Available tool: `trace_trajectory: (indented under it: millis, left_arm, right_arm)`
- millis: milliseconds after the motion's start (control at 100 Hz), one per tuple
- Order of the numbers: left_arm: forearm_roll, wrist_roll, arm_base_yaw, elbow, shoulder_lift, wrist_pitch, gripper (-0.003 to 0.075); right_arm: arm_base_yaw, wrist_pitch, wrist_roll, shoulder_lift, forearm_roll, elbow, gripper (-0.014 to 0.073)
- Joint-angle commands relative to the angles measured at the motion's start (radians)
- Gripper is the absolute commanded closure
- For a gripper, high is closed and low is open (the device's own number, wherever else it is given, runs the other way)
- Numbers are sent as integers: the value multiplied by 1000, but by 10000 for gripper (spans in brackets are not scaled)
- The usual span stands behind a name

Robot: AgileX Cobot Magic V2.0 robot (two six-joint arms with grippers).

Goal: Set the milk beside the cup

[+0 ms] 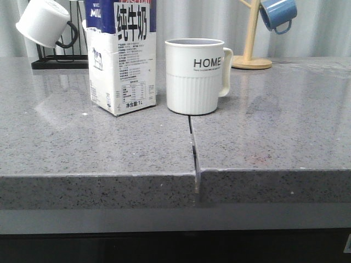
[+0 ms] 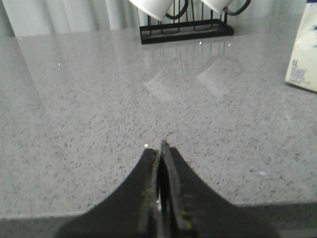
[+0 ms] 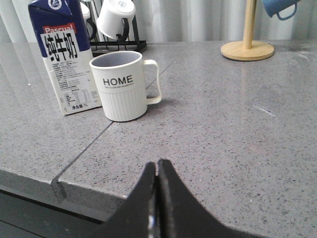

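The milk carton (image 1: 122, 60), white with a blue top and large Chinese characters, stands upright on the grey counter just left of the cup (image 1: 194, 76), a white ribbed mug with "HOME" lettering and a cream handle pointing right. A small gap separates them. Both show in the right wrist view, the milk (image 3: 63, 59) and the cup (image 3: 123, 85). A corner of the milk shows in the left wrist view (image 2: 303, 59). My left gripper (image 2: 161, 148) is shut and empty over bare counter. My right gripper (image 3: 157, 166) is shut and empty near the counter's front edge. Neither gripper shows in the front view.
A black rack (image 1: 57, 60) with white black-handled mugs (image 1: 44, 22) stands behind the milk at the back left. A wooden mug tree (image 1: 251, 55) with a blue mug (image 1: 278, 13) stands at the back right. A seam (image 1: 193, 145) runs through the counter in front of the cup.
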Motion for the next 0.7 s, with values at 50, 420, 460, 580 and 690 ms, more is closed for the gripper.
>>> trace_trajectory:
  millis: [50, 420, 460, 580, 690]
  left_arm:
    - [-9, -3, 23, 88, -32, -265, 741]
    - [-1, -3, 15, 143, -32, -324, 741]
    - [-1, -3, 15, 143, -32, -324, 741]
    - [-1, -3, 15, 143, -32, -324, 741]
    - [-1, -3, 15, 143, -32, -324, 741]
  right_arm:
    - [-2, -75, -7, -12, 0, -25, 654]
    - [-2, -75, -7, -12, 0, -25, 654]
    - [-2, -75, -7, -12, 0, -25, 654]
    - [-2, -75, -7, -12, 0, -25, 654]
    - [-2, -75, -7, -12, 0, -25, 654]
